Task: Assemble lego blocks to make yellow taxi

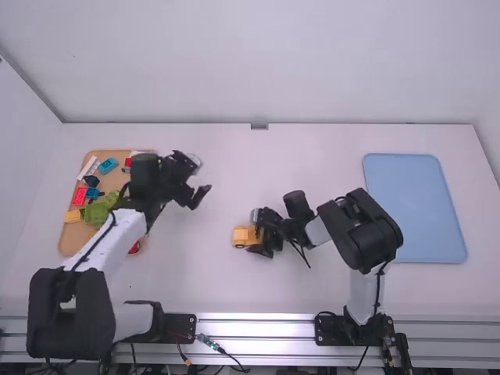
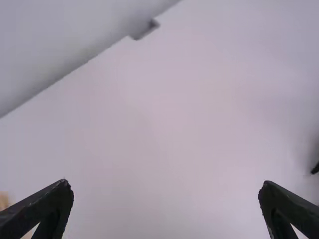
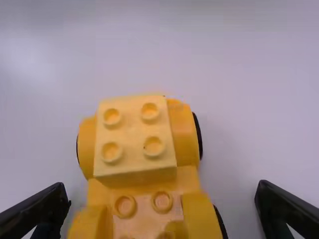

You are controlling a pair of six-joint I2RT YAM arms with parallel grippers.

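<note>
Tabletop (image 1: 312, 156) | tray (image 1: 74, 241) near left edge | left claw (image 1: 201, 197) wide, room rightward | right claw (image 1: 256, 239) wide around yellow car (image 3: 131, 132)

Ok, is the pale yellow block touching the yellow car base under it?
Touching. The right wrist view shows the block seated on the car base, no gap below.

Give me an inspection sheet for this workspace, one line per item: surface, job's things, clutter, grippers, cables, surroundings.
Surface: white table; spills, nothing seen.
Job's things: yellow car, wheels down, a paler four-stud block on top; loose blocks in several colours on the tan tray; blue tray at the right.
Clutter: nothing seen.
Grippers: left open above the table; right open, fingers either side of the car.
Cables: wires over the front rail.
Surroundings: pale walls.
</note>
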